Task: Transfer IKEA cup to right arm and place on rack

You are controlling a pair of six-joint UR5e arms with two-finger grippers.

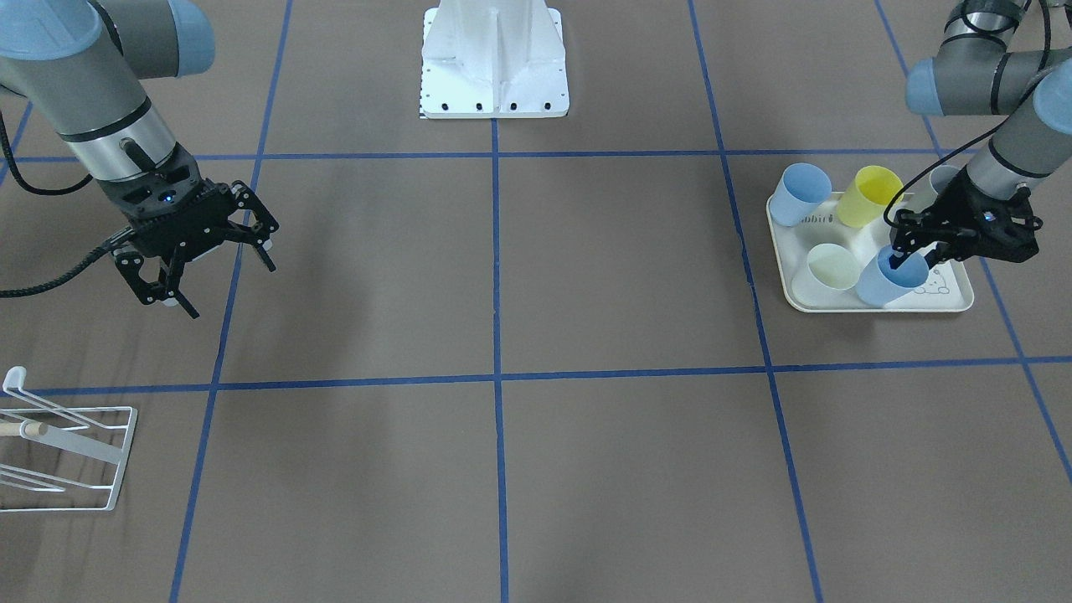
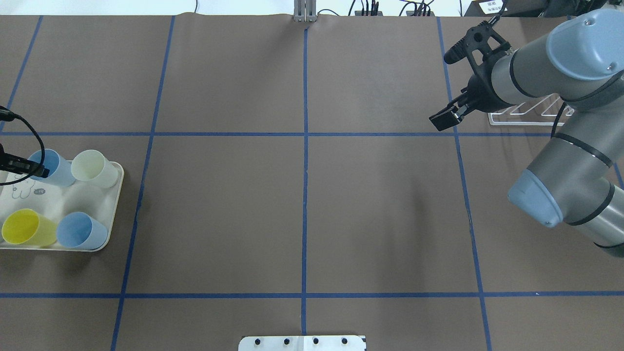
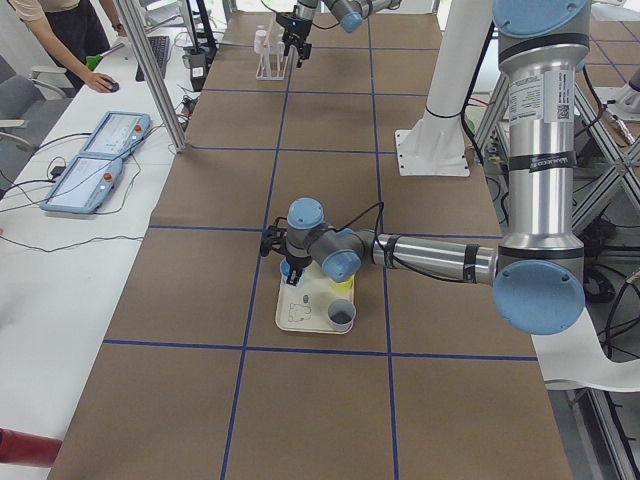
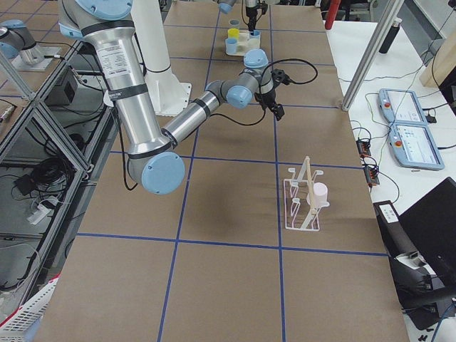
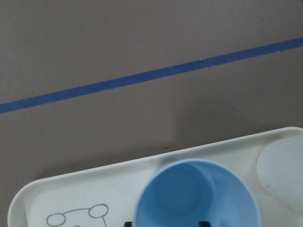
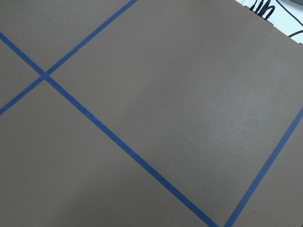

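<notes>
Several IKEA cups stand on a cream tray. My left gripper is down over the rim of the near blue cup, open, with one finger inside it and one outside. In the left wrist view this blue cup fills the bottom centre, with a fingertip on each side of its left wall. My right gripper hangs open and empty above the table, far from the tray. The white wire rack with its wooden dowel stands near the right arm, and in the overhead view the rack is partly hidden behind that arm.
The tray also holds another blue cup, a yellow cup, a cream cup and a grey cup. A pink cup hangs on the rack. The white robot base stands at the table's edge.
</notes>
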